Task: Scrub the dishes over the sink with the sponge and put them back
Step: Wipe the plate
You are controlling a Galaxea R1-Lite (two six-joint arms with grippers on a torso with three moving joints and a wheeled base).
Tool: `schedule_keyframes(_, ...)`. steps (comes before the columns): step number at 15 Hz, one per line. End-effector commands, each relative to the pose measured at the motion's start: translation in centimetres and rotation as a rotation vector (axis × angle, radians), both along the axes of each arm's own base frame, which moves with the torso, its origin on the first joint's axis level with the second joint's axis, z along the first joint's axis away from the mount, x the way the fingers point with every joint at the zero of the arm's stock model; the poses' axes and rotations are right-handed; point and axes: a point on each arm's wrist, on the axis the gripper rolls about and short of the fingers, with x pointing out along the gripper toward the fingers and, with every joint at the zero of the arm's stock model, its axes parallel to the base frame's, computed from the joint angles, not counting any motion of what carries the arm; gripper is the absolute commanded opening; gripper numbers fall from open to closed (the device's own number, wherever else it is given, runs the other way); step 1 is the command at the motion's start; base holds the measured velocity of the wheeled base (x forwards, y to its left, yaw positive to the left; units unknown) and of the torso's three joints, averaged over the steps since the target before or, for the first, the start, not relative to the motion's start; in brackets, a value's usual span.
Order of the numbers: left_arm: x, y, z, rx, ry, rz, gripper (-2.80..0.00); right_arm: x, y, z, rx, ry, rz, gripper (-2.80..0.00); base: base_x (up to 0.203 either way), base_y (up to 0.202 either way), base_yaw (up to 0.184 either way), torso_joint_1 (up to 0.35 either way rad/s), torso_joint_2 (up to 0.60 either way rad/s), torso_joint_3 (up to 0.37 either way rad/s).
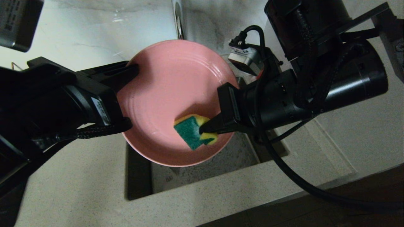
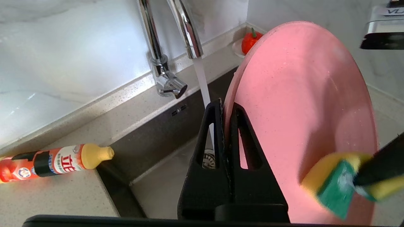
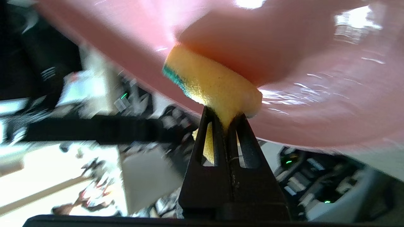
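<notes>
Plainly the scrubbing step was in hand, with the wide, shallow, round pink plate (image 1: 170, 94) held up over the deep, dark stainless-steel sink (image 1: 139, 176). On the left, the left gripper (image 1: 134, 67) had its black fingers closed flat on the plate's left rim, one on each face, as the left wrist view showed; the plate stood tilted, its ringed inner face turned toward the other arm. Behind it in that view a thin stream of water ran from the tall chrome tap (image 2: 186, 28) down toward the drain, falling past the plate's back edge and apparently not onto it. A red and yellow plastic squeeze bottle (image 2: 56, 162) lay on the speckled pale stone counter (image 1: 79, 183) beside the basin. Further right, the small rectangular sponge with yellow body and dark green scouring face (image 1: 194, 130) lay against the lower right part of the plate's inner face, the green side facing out in the head view. The right gripper (image 1: 202, 129) was pinched tight on the sponge's edge, squeezing the foam between its tips. To my judgement the next move called for sweeping the sponge across the rest of the face while the left grip kept the rim from slipping, then taking the plate back to the counter and turning to the bowl, which was not in view
</notes>
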Motion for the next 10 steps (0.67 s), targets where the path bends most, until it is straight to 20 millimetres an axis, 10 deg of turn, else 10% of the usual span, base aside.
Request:
schedule_keyframes(1, 0.0, 0.0, 0.2, -0.004, -0.006, 0.003, -2.80, 0.3, -0.9, 0.3, -0.002, -0.014, -0.049, -2.80, 0.000, 0.000, 0.000, 0.000, 0.00, 0.000)
schedule_keyframes(10, 0.1, 0.0, -0.8, 0.015, 0.021, 0.017, -2.80, -0.6, -4.5, 3.8, 0.081, -0.174, -0.065, -2.80, 0.000, 0.000, 0.000, 0.000, 0.00, 0.000)
